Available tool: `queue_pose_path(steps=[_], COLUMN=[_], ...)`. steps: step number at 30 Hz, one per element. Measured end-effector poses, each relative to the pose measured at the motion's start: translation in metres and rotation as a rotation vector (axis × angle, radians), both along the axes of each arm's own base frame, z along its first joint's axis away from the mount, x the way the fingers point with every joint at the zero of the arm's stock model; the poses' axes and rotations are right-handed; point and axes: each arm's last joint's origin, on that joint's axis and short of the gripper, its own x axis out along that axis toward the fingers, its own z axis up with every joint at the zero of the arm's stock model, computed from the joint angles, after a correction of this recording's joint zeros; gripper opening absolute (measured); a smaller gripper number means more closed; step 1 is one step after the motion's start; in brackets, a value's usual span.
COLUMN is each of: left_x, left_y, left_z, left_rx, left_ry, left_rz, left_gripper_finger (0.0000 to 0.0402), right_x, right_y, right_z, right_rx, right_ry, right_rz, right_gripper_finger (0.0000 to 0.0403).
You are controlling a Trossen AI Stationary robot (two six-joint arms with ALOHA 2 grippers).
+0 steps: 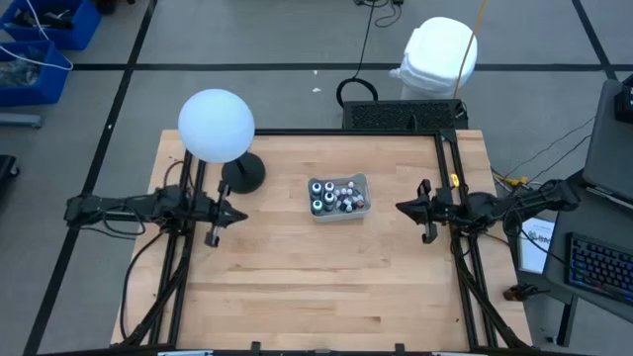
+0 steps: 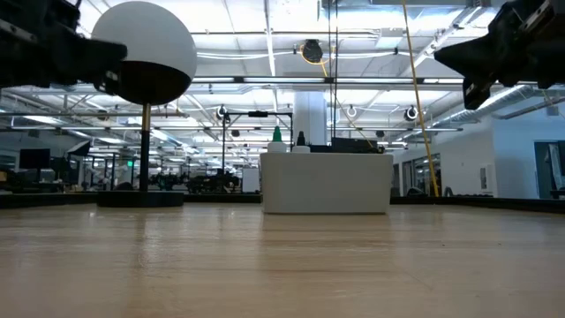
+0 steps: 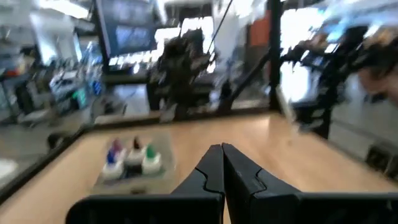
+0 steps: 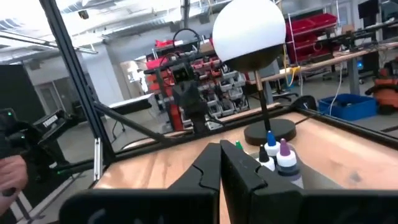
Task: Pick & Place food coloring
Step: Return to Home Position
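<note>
grey tray (image 1: 366, 188); bottles (image 1: 334, 198) in it white-capped, some blue, green, purple; table (image 1: 316, 287) pale striped wood; lamp (image 1: 216, 125) white globe, black base.

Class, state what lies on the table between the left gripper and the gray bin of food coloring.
Only bare tabletop lies between the left gripper and the gray bin, as the high view shows; the lamp base stands beside that stretch.

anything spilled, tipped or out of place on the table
Nothing stands out. The food coloring bottles stand caps up inside the grey tray, none loose on the table. The globe lamp is upright beside the tray. The left gripper and right gripper are shut, empty, clear on either side.
</note>
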Motion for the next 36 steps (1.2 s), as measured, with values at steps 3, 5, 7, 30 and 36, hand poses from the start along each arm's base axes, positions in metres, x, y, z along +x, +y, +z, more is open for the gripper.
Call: queue_pose_path(steps=[3, 5, 7, 30, 36], left_x=[0.001, 0.001, 0.0, -0.012, -0.011], left_y=[0.001, 0.0, -0.003, 0.007, 0.01], left_z=[-0.007, -0.007, -0.005, 0.006, -0.005], left_rx=[0.013, 0.034, 0.068, 0.136, 0.066], left_ry=[0.069, 0.064, 0.038, -0.076, 0.042], left_rz=[0.062, 0.059, 0.033, 0.053, 0.082], left_gripper_finger=[0.0001, 0.0001, 0.0001, 0.0001, 0.0001], right_x=[0.0, -0.001, -0.002, -0.017, -0.016], right_y=[0.0, 0.0, 0.001, 0.0, 0.0], right_z=[0.002, 0.006, 0.009, 0.01, 0.003], right_rx=[0.0, 0.002, -0.015, -0.053, -0.04], right_ry=[-0.023, -0.059, -0.087, -0.124, -0.06], right_rz=[0.002, 0.004, 0.014, 0.025, 0.019], right_gripper_finger=[0.0, 0.0, 0.0, 0.0, 0.0])
